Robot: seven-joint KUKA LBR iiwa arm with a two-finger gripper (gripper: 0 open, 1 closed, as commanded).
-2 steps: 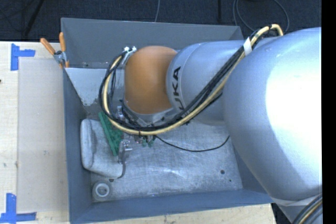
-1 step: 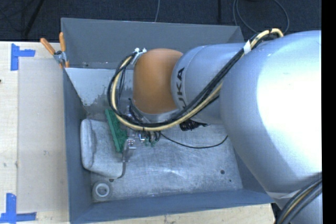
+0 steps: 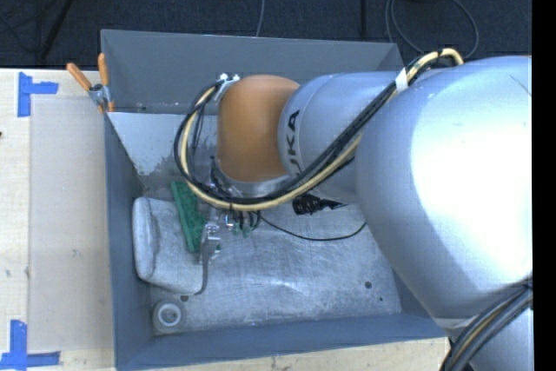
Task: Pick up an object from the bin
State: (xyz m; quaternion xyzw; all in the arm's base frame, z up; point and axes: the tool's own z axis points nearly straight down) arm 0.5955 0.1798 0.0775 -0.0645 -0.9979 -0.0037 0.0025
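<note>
My gripper (image 3: 211, 239) hangs below the orange wrist cover in the left half of the bin, low over the floor. A green flat strip-like object (image 3: 185, 213) lies tilted right beside it on its left, touching or nearly touching it. Just further left lies a pale grey-white oblong object (image 3: 148, 243), with its lower end (image 3: 174, 274) reaching under the gripper's tip. Whether anything is held is hidden by the wrist.
A small grey round cap or ring (image 3: 167, 314) sits in the bin's front left corner. The big arm covers the bin's right and back part. Bare bin floor shows to the right of the gripper along the front wall.
</note>
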